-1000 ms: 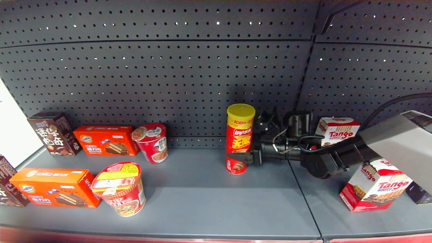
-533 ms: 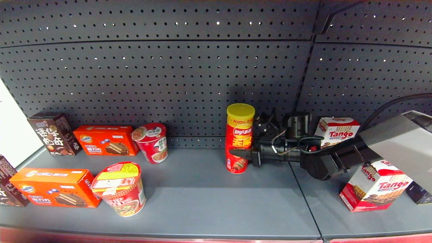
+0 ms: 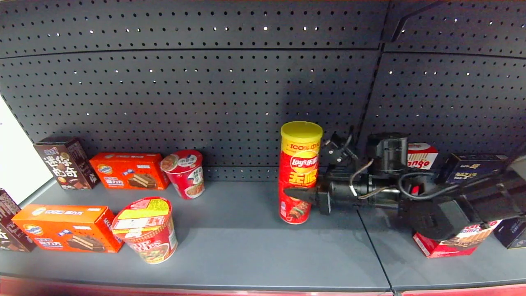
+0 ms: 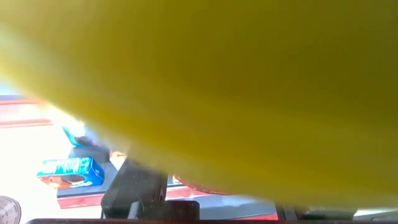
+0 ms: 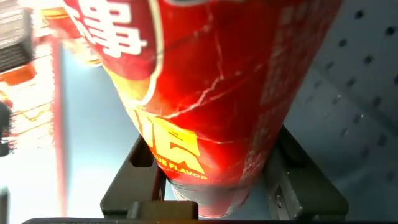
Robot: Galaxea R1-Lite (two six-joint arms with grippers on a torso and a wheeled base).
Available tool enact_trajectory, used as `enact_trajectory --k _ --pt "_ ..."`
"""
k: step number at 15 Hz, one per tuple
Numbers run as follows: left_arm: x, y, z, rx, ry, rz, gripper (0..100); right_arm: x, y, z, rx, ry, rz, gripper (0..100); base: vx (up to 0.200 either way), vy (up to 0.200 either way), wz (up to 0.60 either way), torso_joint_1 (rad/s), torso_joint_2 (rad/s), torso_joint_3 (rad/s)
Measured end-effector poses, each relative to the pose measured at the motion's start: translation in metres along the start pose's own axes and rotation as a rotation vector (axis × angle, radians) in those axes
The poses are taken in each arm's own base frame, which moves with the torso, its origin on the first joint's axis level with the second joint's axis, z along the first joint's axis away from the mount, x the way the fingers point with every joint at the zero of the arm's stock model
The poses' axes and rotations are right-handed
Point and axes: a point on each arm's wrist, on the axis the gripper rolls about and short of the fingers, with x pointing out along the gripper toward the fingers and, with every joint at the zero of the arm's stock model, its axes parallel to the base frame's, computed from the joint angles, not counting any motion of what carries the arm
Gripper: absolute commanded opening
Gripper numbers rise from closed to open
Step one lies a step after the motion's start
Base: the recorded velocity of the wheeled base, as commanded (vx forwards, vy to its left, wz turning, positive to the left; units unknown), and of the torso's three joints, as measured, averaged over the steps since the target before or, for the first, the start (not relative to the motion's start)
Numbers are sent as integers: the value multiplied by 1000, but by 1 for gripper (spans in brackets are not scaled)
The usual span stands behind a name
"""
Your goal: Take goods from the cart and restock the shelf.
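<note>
Right pincer (image 3: pixel 302 192), clamped on tall red yellow-lidded crisp can (image 3: pixel 300 164), has drawn it forward off the dark pegboard wall (image 3: pixel 205 102); I judge placement still unfinished.

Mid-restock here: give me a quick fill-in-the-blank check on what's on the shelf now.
1. The tall red cylindrical chip can has a ____ lid.
2. The right gripper is shut on the ____.
3. The rear red noodle cup stands beside a flat ____ cardboard box.
Missing words: yellow; can; orange.
</note>
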Motion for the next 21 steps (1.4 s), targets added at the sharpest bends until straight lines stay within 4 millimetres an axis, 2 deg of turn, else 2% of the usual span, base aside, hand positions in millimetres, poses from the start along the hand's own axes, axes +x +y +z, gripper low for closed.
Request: enact_trajectory --k 4,7,10,16,21 --pt "-2 0 3 1 -10 2 0 -52 41 -9 30 43 -2 0 0 0 0 0 0 0" --pt "-3 -1 4 10 -22 11 0 -68 53 -14 -12 -18 -12 0 0 0 0 0 0 0" --pt "-5 -1 8 13 -38 23 0 -67 53 -23 -31 -44 -17 0 0 0 0 0 0 0" --pt "-5 -1 6 13 -36 37 0 -39 49 -49 -26 -44 13 0 0 0 0 0 0 0" --pt "-4 0 3 14 -32 39 0 -28 54 -56 -12 -21 45 0 0 0 0 0 0 0"
